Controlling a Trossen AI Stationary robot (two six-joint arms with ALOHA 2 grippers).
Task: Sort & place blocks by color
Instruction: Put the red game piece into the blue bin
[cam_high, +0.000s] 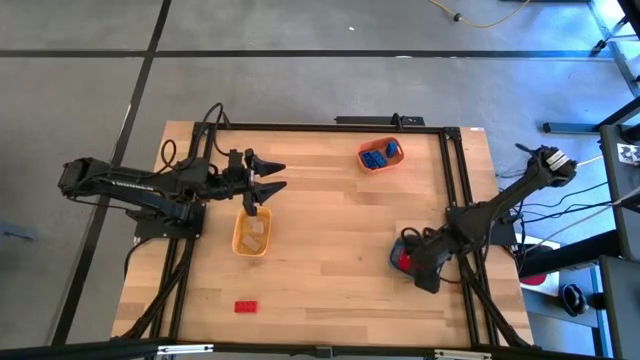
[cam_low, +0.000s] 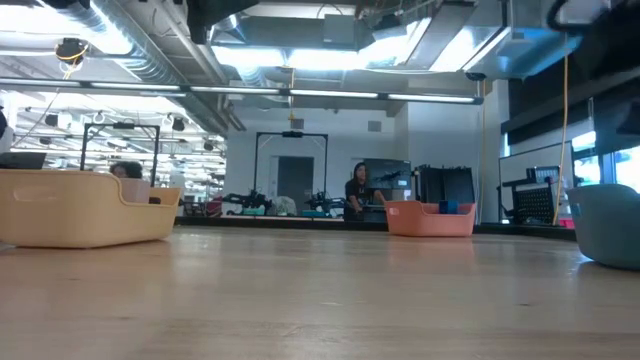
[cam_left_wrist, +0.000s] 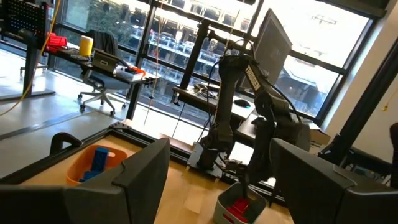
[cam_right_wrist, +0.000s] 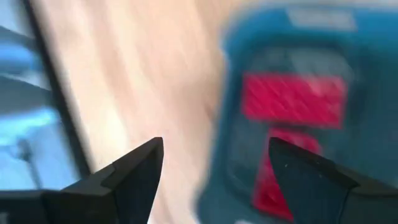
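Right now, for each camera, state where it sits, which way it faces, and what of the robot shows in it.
High: above the table, facing straight down; both arms show, left gripper above the yellow tray, right gripper over the slate tray.
Low: at tabletop height, facing level across into the room; parts of the arms show at the top edge and upper right.
Left wrist: on the left arm, facing across the table; its own fingers and the right arm show.
Right wrist: facing down past its own open fingers.
Shared: high and left wrist both show the orange tray with blue blocks.
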